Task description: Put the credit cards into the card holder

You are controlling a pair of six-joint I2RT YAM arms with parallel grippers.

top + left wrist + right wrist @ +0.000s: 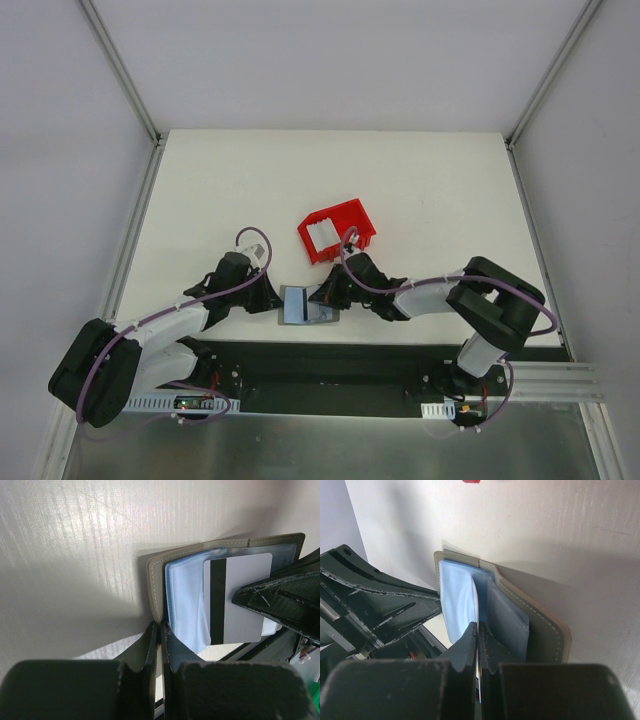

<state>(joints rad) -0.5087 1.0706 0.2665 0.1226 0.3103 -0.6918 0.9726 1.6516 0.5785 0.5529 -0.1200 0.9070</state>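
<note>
While the card holder lies open on the white table close to its near edge, both grippers meet at it from opposite sides. The left gripper comes in from the left and the right gripper from the right, so the holder sits between them. Farther back and slightly right stands the red bin, with pale credit cards lying inside.

From above, the arms hide how the fingers stand. The left wrist view settles that side. There the left gripper is pinched closed on the stitched grey edge of the holder, whose light blue pockets spread out beyond it. That view also shows one credit card, pale with a black stripe. It lies over the pockets, and the right gripper's fingers are clamped on its right-hand end.

In the right wrist view the right gripper is closed on that card. The card shows only as a thin white edge rising between two blue pocket leaves, its stripe out of sight. Whether its tip sits inside a pocket cannot be told. The left gripper's black body fills the left of this view.
</note>
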